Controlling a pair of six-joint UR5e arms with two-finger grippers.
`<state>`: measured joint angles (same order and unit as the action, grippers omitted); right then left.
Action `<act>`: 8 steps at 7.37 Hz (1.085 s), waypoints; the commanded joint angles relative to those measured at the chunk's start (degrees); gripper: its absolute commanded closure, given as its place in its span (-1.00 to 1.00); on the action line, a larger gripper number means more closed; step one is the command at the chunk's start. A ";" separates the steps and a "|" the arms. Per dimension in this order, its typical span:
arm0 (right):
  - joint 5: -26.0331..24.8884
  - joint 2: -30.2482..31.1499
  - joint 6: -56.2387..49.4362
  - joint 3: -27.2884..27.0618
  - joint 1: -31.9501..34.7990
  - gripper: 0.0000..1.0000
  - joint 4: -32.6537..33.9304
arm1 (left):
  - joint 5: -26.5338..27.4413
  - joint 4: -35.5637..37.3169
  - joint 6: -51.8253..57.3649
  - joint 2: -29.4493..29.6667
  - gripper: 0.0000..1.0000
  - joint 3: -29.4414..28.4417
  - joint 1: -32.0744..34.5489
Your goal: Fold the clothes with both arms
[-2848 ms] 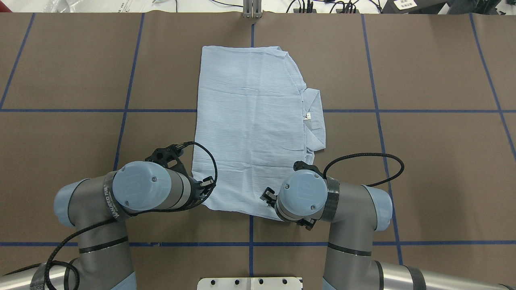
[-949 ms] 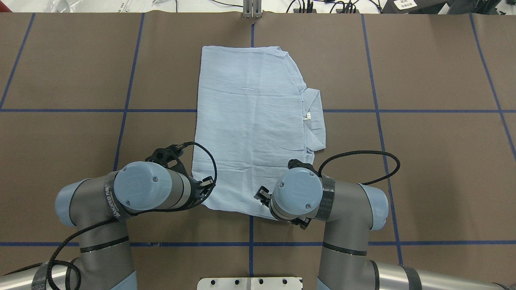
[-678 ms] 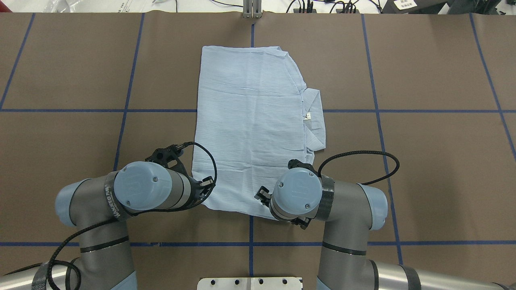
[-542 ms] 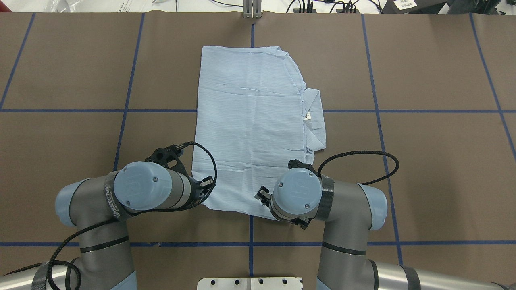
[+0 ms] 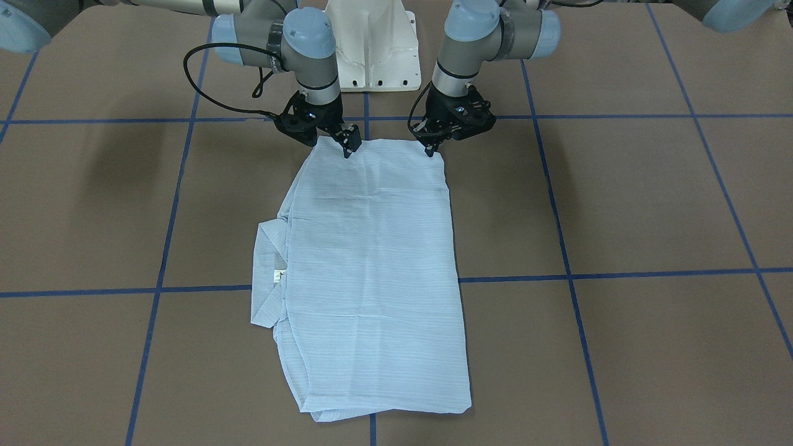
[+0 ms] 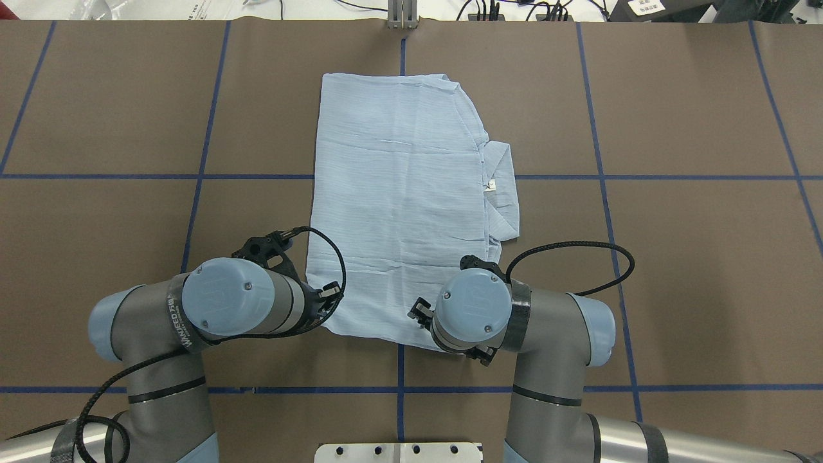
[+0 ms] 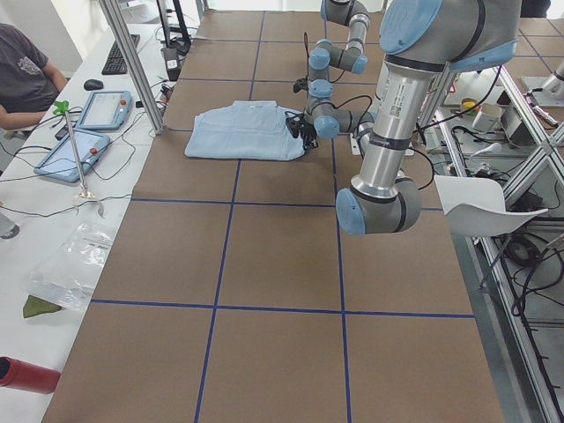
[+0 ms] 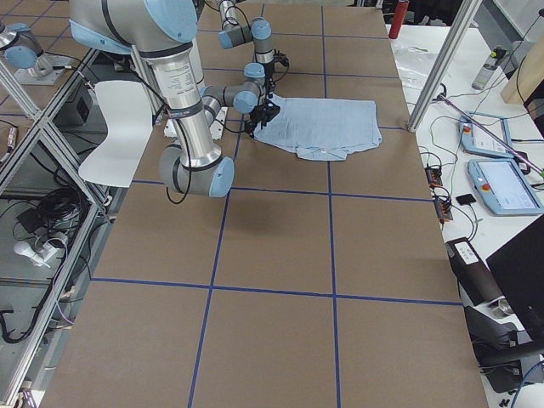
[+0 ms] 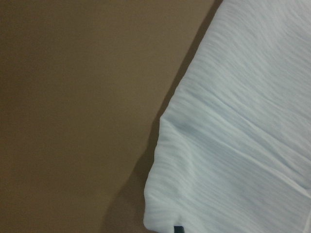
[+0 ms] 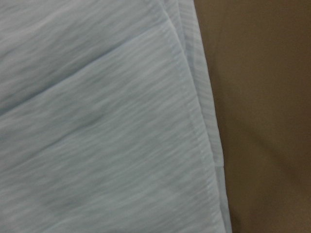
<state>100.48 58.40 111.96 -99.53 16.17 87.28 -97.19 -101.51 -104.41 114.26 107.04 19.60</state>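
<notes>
The light-blue shirt [image 5: 372, 266] lies flat, folded into a long rectangle, on the brown table; it also shows in the overhead view [image 6: 398, 193]. Its collar [image 5: 266, 272] and neck label [image 6: 490, 185] stick out on one long side. My left gripper [image 5: 429, 148] is down on the near corner of the hem, fingertips together on the cloth. My right gripper [image 5: 348, 147] is open over the same near hem, a little inward of the other corner. Both wrist views show the shirt [image 9: 243, 145] [image 10: 97, 121] very close up; only a dark tip shows at the left wrist view's bottom edge.
The white pedestal base [image 5: 372, 49] stands just behind the grippers. Blue tape lines [image 5: 588, 275] cross the brown table. A metal post [image 6: 402, 16] stands at the far edge. An operator [image 7: 22, 70] and tablets [image 7: 101, 110] are beside the table.
My right arm has shifted slightly to the left along the near hem and is still moving slowly. The left arm and the shirt have not moved.
</notes>
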 commanded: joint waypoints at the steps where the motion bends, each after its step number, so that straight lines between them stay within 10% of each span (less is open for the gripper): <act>1: 0.25 -0.04 -0.08 0.22 0.00 -0.98 -0.10 | -0.01 0.00 0.00 0.00 1.00 -0.07 0.00; 8: 0.60 0.49 -0.08 0.04 0.00 -0.88 -0.10 | 0.16 -0.18 0.00 0.00 1.00 -0.16 0.00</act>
<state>101.00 58.87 111.88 -99.50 16.10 87.20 -97.04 -101.64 -104.41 114.23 106.88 19.60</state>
